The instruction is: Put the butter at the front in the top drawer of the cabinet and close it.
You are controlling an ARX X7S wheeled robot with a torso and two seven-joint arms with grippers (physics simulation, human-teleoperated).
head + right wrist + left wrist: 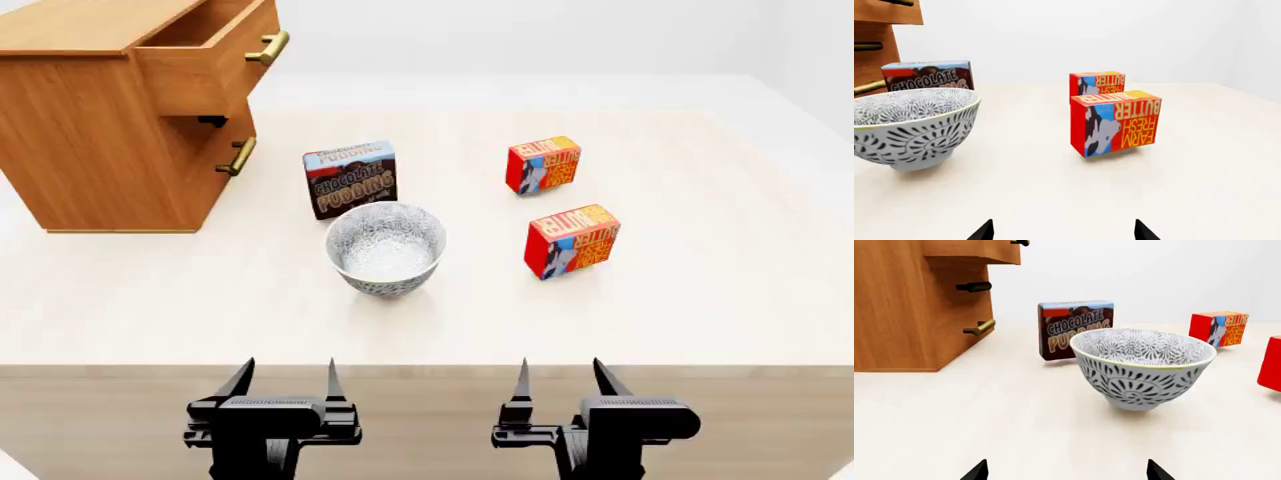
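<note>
Two red butter boxes stand on the table. The front one (573, 241) (1115, 123) is nearer me, the other (543, 164) (1097, 83) (1219, 328) behind it. The wooden cabinet (100, 130) (907, 305) stands at the back left; its top drawer (214, 50) is pulled open, brass handle (267, 47) facing right. My left gripper (284, 380) (1066, 472) and right gripper (558, 378) (1062, 231) are both open and empty, at the table's near edge, well short of the boxes.
A patterned grey bowl (386, 247) (1142, 367) (911, 127) stands between the grippers and a chocolate pudding box (350, 178) (1075, 329) (927, 75). A lower drawer handle (240, 156) (979, 328) sticks out of the cabinet. The table's near edge (427, 368) runs just before the grippers.
</note>
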